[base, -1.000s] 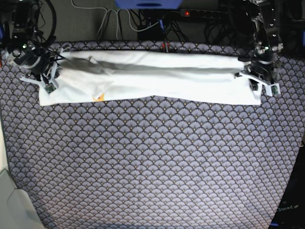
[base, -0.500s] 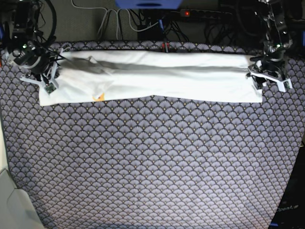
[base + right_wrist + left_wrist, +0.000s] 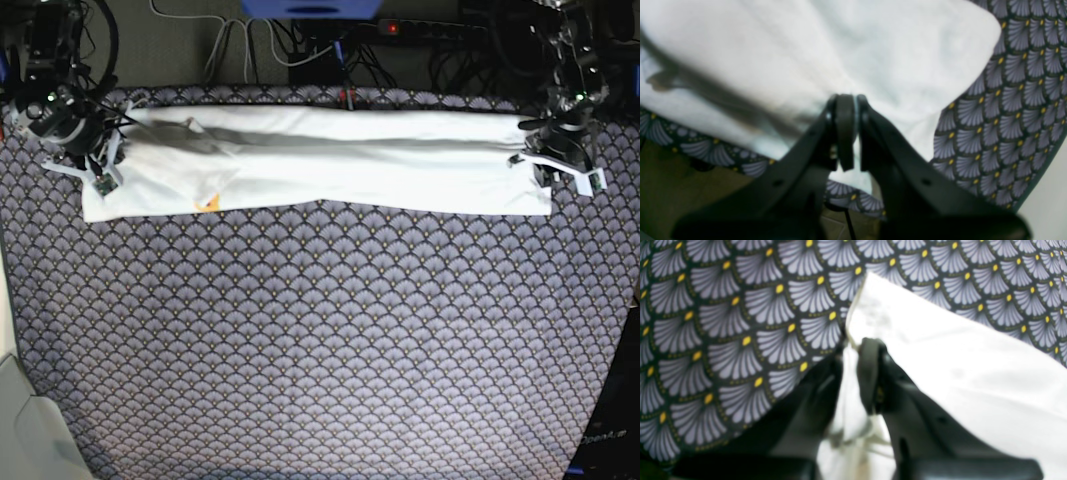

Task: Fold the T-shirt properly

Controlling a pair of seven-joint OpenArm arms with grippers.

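The T-shirt (image 3: 330, 165) lies white side up, folded into a long band across the back of the table; a small orange bit of print (image 3: 207, 204) peeks out at its front left edge. My right gripper (image 3: 100, 175) sits at the band's left end. In the right wrist view it (image 3: 845, 100) is shut on a pinch of the white cloth (image 3: 840, 43). My left gripper (image 3: 553, 170) sits at the band's right end. In the left wrist view it (image 3: 855, 348) holds the shirt's edge (image 3: 957, 356) between its fingers.
A dark cloth with a fan pattern (image 3: 320, 340) covers the table. Cables and a power strip (image 3: 430, 30) run behind the back edge. A pale object (image 3: 20, 420) stands at the front left corner.
My left gripper moved outward to the right, then slightly back, and the shirt's right end now lies pulled straighter. The right gripper has stayed put.
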